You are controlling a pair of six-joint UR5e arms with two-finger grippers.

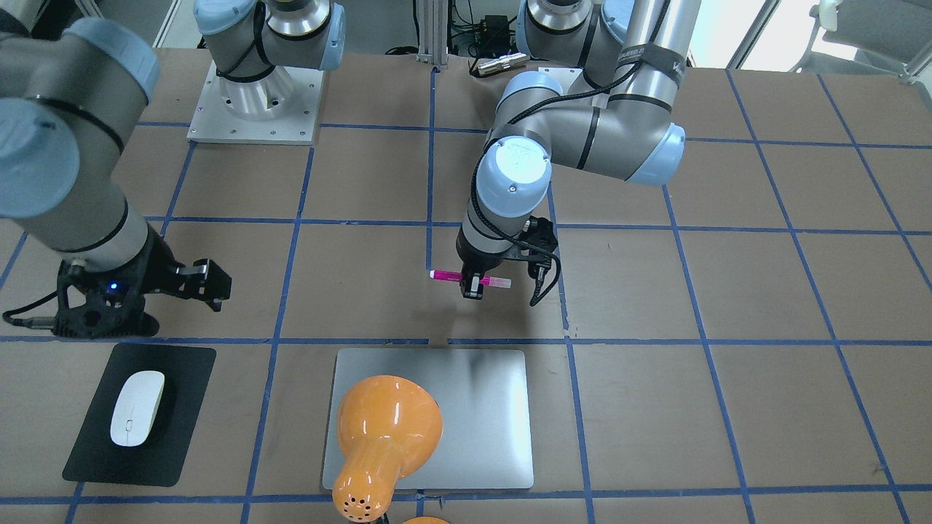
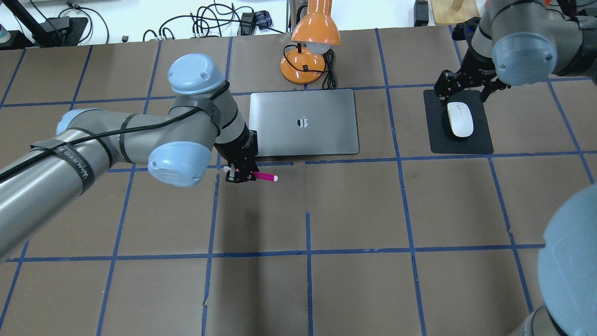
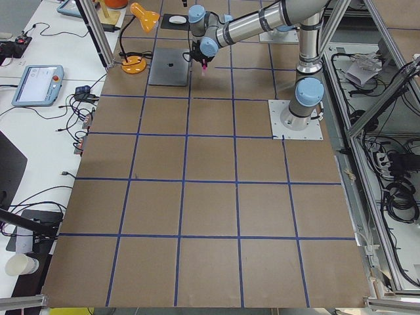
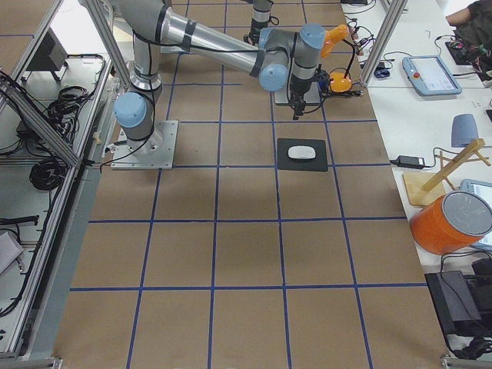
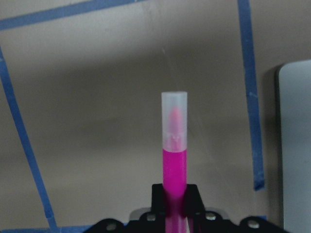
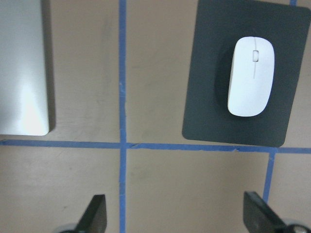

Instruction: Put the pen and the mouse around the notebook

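Observation:
My left gripper is shut on the magenta pen, holding it level just off the notebook's near left corner. The wrist view shows the pen sticking out past the fingers, pale cap forward. The silver notebook lies flat and closed. The white mouse rests on a black mat to the notebook's right. My right gripper hangs open above the table near the mat's near edge, with nothing in it, and the mouse lies ahead of it.
An orange desk lamp stands behind the notebook, its shade leaning over the slab. Blue tape lines grid the brown table. Cables run along the far edge.

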